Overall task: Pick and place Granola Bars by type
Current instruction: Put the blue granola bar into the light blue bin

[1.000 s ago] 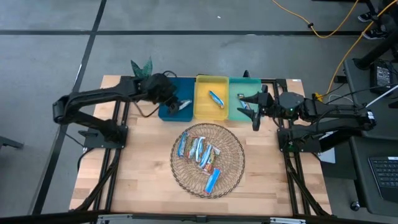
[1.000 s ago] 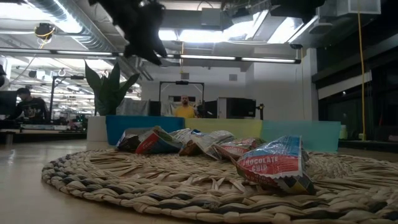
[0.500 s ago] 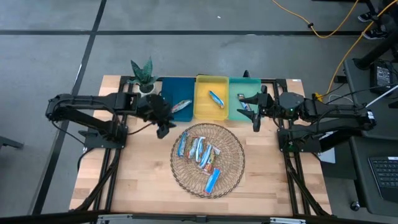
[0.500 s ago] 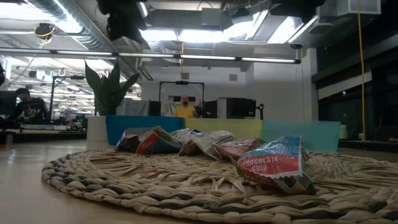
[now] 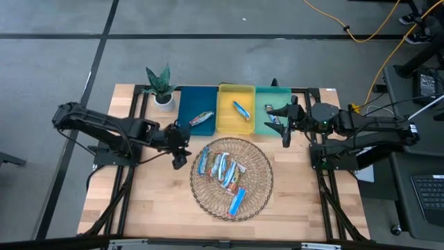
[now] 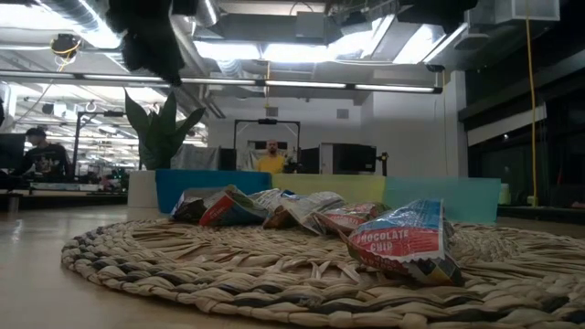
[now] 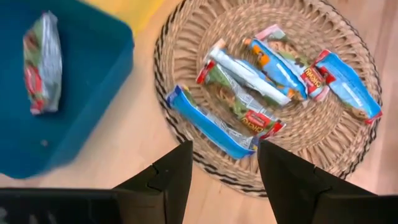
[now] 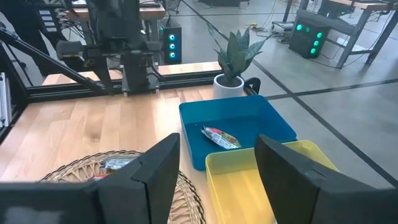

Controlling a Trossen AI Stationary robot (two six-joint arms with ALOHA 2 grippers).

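Observation:
Several shiny blue and silver granola bars [image 5: 223, 169] lie heaped in the round wicker basket [image 5: 258, 196], also seen in the left wrist view as bars [image 7: 249, 93] and in the low view as bars [image 6: 302, 212]. Single bars lie flat in three trays: one [image 5: 202, 118] in the blue tray [image 5: 187, 105], one [image 5: 241, 110] in the yellow, and one [image 5: 273, 119] in the green. My left gripper [image 5: 179, 154] hovers open above the table by the basket's left rim, its fingers [image 7: 174, 174] apart. My right gripper [image 5: 284, 126] waits open at the green tray's near edge.
A potted plant [image 5: 160, 82] stands at the far edge, left of the blue tray. The three trays line the far side behind the basket. Bare wood lies left, right and near of the basket. People sit at desks in the room beyond the table.
My left gripper has drawn back from over the blue tray toward the table's near edge, ending beside the basket's left rim. One bar stays lying in the blue tray. My right arm has kept still.

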